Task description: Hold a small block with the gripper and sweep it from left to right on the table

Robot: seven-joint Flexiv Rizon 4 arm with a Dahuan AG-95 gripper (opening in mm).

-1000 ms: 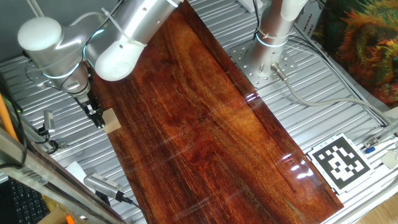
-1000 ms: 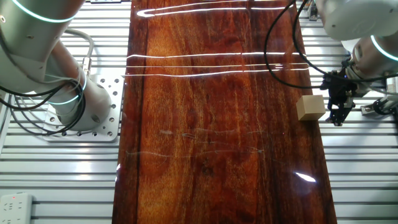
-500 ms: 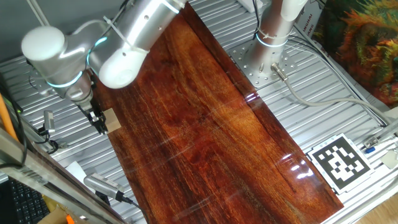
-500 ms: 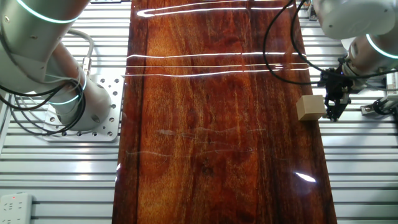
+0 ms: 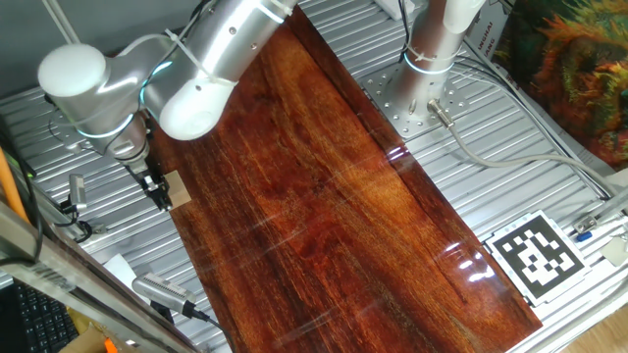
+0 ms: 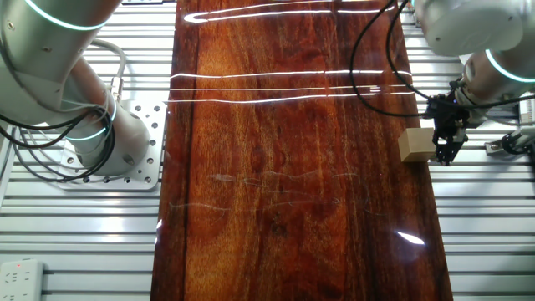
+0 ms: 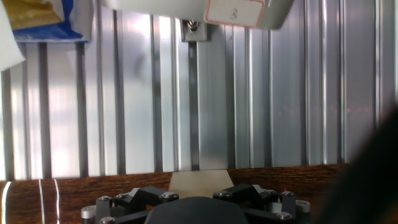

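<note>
In the hand view the fingertips are cut off by the lower frame edge; only the gripper [image 7: 196, 208] base shows, with the block [image 7: 200, 180] partly hidden behind it. In both fixed views the fingers are too small and dark to separate, so whether they are apart, together or clamped cannot be told. The block [image 6: 415, 145] sits at the table [image 6: 292, 167] edge, beside the ribbed metal surface [image 6: 493, 217]. The gripper [image 6: 444, 150] tip stands at the block's outer face; contact cannot be confirmed. From the opposite side, the gripper [image 5: 157, 191] partly overlaps the block [image 5: 178, 189].
</note>
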